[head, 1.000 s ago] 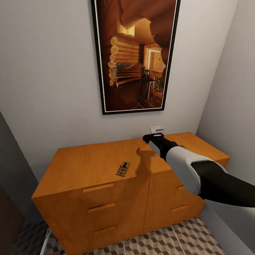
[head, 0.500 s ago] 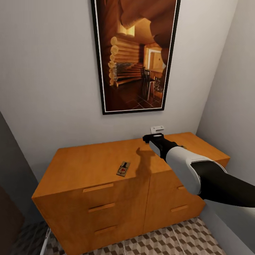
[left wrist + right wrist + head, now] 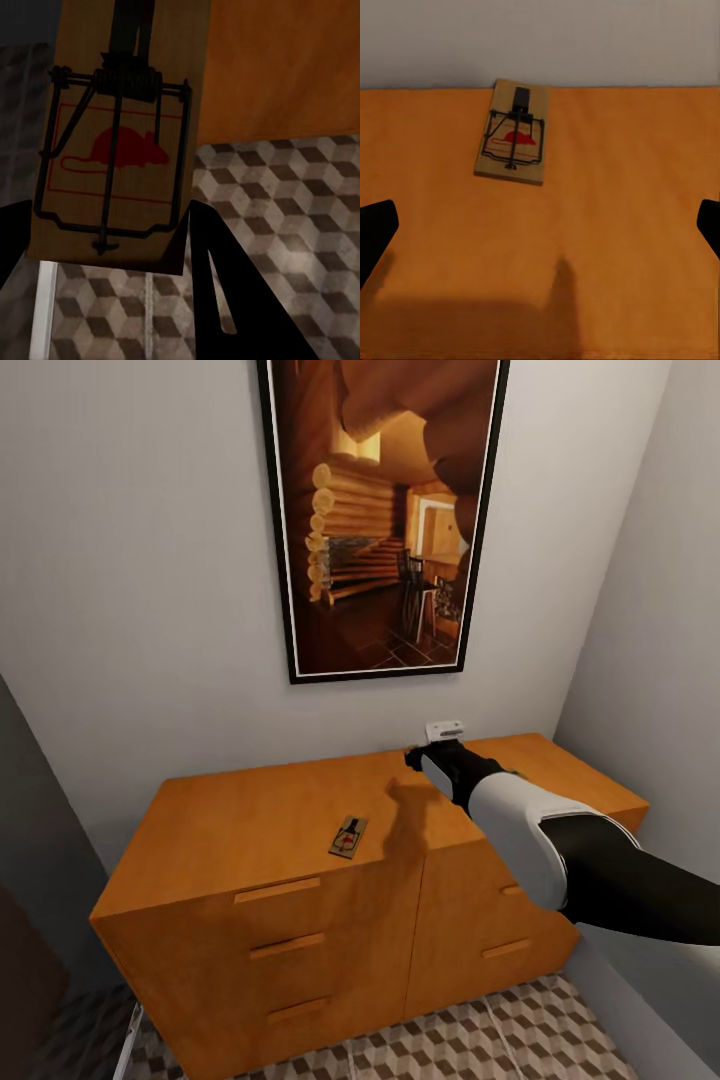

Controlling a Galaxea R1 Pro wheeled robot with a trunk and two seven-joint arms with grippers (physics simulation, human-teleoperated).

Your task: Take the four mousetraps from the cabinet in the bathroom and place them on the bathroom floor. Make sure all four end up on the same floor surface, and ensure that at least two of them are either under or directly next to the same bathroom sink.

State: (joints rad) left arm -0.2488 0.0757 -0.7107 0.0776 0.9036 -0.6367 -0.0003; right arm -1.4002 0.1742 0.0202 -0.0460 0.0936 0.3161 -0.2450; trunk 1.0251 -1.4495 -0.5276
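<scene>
A mousetrap [image 3: 112, 142] is being held in the left gripper [image 3: 105, 232], whose dark fingers are pinching the board at its lower end, with the patterned bathroom floor [image 3: 277, 217] and the side of the cabinet [image 3: 277, 67] lying beyond it. The right gripper [image 3: 540, 225] is being held over the cabinet top [image 3: 607, 225] with its jaws spread wide, the two dark fingertips [image 3: 375, 229] showing at the edges of the right wrist view. A second mousetrap [image 3: 512, 135] is lying flat on the wood ahead of it, close to the back wall [image 3: 540, 37] and well clear of the fingers. In the head view a third mousetrap [image 3: 348, 837] is lying near the front edge of the cabinet [image 3: 300, 840], to the left of the right arm [image 3: 530, 830].

The traps are being judged as light, stiff and thin wooden boards, unlikely to bend or break under a pinch. Because each lies flush on smooth wood (with little edge standing proud), a grip is best taken across the two long sides, the fingertips being lowered until they touch the cabinet top. The spring and wire bar in the middle are best avoided, since the pads could skid off the metal. The spread looks ample for the board's width.
</scene>
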